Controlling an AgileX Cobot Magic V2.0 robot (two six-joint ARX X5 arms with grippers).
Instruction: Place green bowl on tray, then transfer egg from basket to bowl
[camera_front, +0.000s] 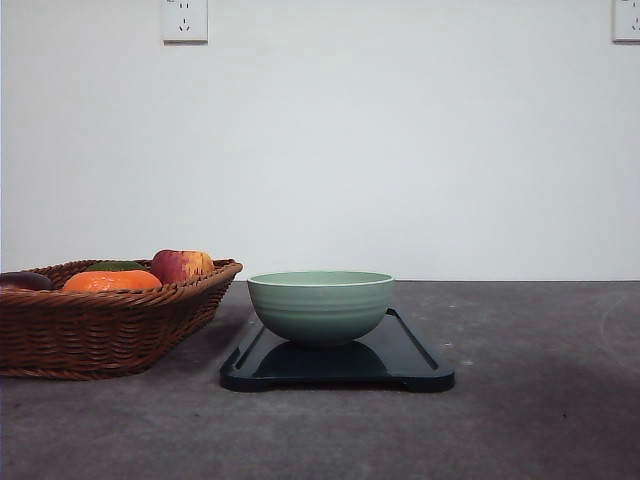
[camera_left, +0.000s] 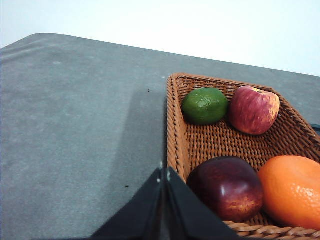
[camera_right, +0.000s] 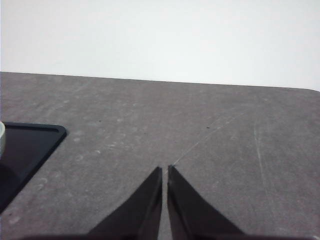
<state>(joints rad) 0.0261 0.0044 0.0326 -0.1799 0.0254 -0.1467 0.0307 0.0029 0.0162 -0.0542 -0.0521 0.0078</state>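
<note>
— Front view: green bowl upright on tray, mouth up; tray lying on grey tabletop with long axis running away from camera. Inside of bowl hidden.
— And basket?
— Left of tray, apart. From left wrist: lime, red apple, dark plum, orange. No egg made out.
— Jaws?
— Left gripper pressed together, holding nothing, just at basket rim beside plum. Right gripper likewise closed, empty, over bare tabletop, tray corner off to one side.
</note>
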